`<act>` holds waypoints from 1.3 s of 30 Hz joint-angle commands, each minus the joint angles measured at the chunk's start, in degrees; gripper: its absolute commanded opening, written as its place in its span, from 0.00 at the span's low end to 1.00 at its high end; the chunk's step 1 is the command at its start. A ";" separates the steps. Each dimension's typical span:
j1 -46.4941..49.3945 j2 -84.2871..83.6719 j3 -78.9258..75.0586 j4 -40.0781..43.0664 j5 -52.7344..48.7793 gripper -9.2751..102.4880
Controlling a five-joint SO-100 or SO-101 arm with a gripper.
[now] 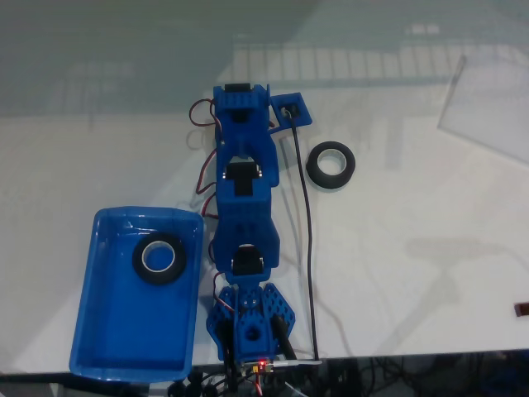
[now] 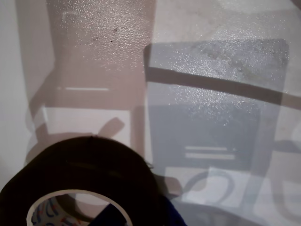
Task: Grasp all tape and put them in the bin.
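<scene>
A black tape roll (image 2: 80, 174) with a whitish core fills the lower left of the wrist view. My gripper (image 2: 141, 217) stands over its wall: one blue fingertip (image 2: 112, 217) shows inside the core and a darker blue part sits just outside the ring. The jaws' closure is hidden. In the fixed view a second tape roll (image 1: 331, 164) lies flat on the white table to the right of the arm. A third roll (image 1: 159, 259) lies inside the bright blue bin (image 1: 99, 331) at the lower left. A dark edge (image 1: 218, 132) peeks from under the arm's far end.
The blue arm (image 1: 245, 198) stretches from its base near the table's front edge towards the far side, with a black cable (image 1: 307, 248) along its right. A clear plastic sheet (image 1: 488, 107) lies at the far right. The white table reflects windows.
</scene>
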 commanded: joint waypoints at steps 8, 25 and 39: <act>-10.72 33.84 10.28 4.04 -1.49 0.08; -57.22 74.62 37.00 12.48 2.55 0.08; -64.95 89.65 48.25 16.70 4.92 0.08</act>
